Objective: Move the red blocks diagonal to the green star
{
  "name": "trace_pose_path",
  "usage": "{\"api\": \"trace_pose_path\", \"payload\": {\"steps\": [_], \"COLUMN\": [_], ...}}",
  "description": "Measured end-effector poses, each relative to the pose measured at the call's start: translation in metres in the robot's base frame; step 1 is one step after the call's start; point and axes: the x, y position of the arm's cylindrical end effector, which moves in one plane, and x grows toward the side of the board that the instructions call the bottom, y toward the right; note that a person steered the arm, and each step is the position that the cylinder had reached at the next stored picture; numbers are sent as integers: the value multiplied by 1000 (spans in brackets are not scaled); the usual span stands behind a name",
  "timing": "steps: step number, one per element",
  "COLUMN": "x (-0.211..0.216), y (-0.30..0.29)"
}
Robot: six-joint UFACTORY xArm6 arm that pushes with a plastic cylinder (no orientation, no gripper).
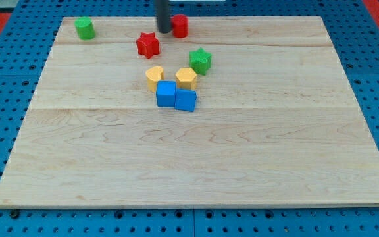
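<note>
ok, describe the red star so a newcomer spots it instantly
On the wooden board, look near the view's top, left of centre. The red star lies just below-left of my tip, up-left of the green star. The other red block is a cylinder.

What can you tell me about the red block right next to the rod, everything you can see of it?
The red cylinder looks like smooth painted wood and stands upright near the view's top edge of the wooden board. My tip sits against its left side, seemingly touching. No block touches it; the red star lies apart, lower left.
</note>
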Motion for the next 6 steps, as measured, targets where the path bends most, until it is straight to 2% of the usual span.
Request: {"api": "trace_pose_path", "payload": {"steps": [1,2,3,5,6], "x": [16,48,79,178,204], "y": [11,-75,-108,-192,-183]}}
